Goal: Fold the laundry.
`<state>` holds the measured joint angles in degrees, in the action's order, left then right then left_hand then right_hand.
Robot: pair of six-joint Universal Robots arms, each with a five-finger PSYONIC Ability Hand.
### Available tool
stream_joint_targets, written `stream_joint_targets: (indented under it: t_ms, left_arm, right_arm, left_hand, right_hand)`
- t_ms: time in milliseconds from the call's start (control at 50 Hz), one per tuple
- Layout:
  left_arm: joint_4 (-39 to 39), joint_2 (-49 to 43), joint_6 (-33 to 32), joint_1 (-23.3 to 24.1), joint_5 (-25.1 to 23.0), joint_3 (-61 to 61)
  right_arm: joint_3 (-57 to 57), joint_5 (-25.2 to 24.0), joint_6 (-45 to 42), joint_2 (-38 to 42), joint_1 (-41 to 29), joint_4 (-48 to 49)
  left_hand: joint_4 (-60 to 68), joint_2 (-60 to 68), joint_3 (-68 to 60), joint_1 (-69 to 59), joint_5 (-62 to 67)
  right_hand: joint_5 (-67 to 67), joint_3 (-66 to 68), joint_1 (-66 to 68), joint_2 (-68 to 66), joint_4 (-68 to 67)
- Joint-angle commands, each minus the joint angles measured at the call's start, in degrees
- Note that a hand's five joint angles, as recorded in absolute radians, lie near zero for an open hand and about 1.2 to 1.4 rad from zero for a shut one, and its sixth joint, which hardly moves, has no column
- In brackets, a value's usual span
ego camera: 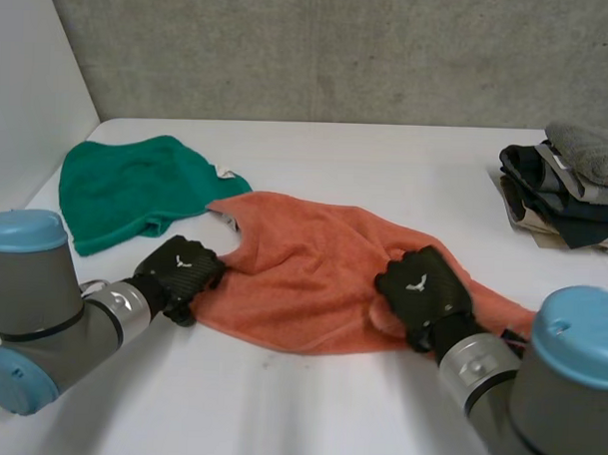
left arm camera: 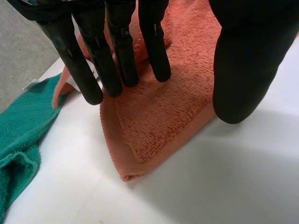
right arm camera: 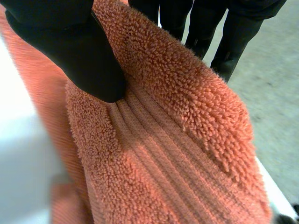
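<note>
An orange towel (ego camera: pixel 302 277) lies spread and rumpled across the middle of the white table. My left hand (ego camera: pixel 178 268) rests on its near left corner. In the left wrist view the straight fingers (left arm camera: pixel 117 56) press down on the towel (left arm camera: pixel 159 121) and the thumb (left arm camera: pixel 243 70) stands apart at its edge; the corner lies flat. My right hand (ego camera: pixel 422 287) is at the towel's near right edge. There a raised fold of the towel (right arm camera: pixel 177 154) is pinched between the thumb (right arm camera: pixel 70 46) and the fingers (right arm camera: pixel 233 32).
A green towel (ego camera: pixel 126 186) lies crumpled at the back left, just beyond my left hand and touching the orange one's corner (left arm camera: pixel 18 130). A pile of dark and grey clothes (ego camera: pixel 570 182) sits at the right edge. A white wall panel (ego camera: pixel 29 78) borders the table's left side.
</note>
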<state>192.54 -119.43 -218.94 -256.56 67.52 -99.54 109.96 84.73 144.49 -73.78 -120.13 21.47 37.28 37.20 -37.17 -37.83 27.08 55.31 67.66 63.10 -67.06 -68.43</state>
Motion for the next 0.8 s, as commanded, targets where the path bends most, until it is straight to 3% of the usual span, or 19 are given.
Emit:
stream_joint_targets:
  t_ms: [20, 360, 400, 480, 620, 680, 800]
  left_arm:
    - [0.29, -1.59, 0.01, 0.27, 0.24, 2.07]
    - [0.91, -5.19, -0.08, 1.59, 0.51, 6.38]
    - [0.91, -5.37, -0.08, 1.67, 0.5, 6.82]
    - [0.99, -5.28, 0.1, 1.76, 0.5, 7.96]
    - [1.96, -5.28, 0.62, 2.11, 0.59, 9.72]
    - [2.31, -5.37, 0.27, 2.9, 0.68, 10.07]
    - [2.05, -2.4, 0.45, 3.35, 6.3, 9.72]
  right_arm:
    - [0.35, -0.27, 1.14, -1.89, 3.94, -0.2]
    - [2.54, -0.53, 1.06, -1.81, 4.65, -0.11]
    - [2.46, -0.53, 1.06, -1.9, 4.65, -0.11]
    - [2.46, -0.44, 1.06, -1.9, 4.73, -0.11]
    - [2.46, -0.09, 1.06, -2.86, 4.73, -0.11]
    - [2.46, 0.0, 1.06, -3.74, 4.82, -0.11]
    - [0.26, -0.26, 1.06, -11.55, 8.86, -2.22]
  left_hand:
    - [7.59, 7.66, -7.7, -7.04, 7.78]
    - [11.28, 11.35, -11.39, -10.73, 11.47]
    - [23.14, 23.22, -23.25, -22.59, 23.34]
    - [32.62, 32.69, -32.73, -32.07, 32.81]
    - [35.17, 35.25, -35.28, -34.62, 35.37]
    - [42.7, 42.77, -42.81, -42.14, 42.89]
    - [42.72, 42.8, -42.83, -42.17, 42.92]
  right_hand:
    - [14.69, 12.34, 16.9, -12.94, -11.57]
    - [14.69, 12.34, 16.9, -12.94, -11.57]
    - [14.69, 12.34, 16.9, -12.94, -11.57]
    - [14.69, 12.34, 16.9, -12.94, -11.57]
    - [14.69, 12.34, 16.9, -12.94, -11.57]
    - [14.69, 12.34, 16.9, -12.94, -11.57]
    - [14.69, 12.34, 16.9, -12.94, -11.57]
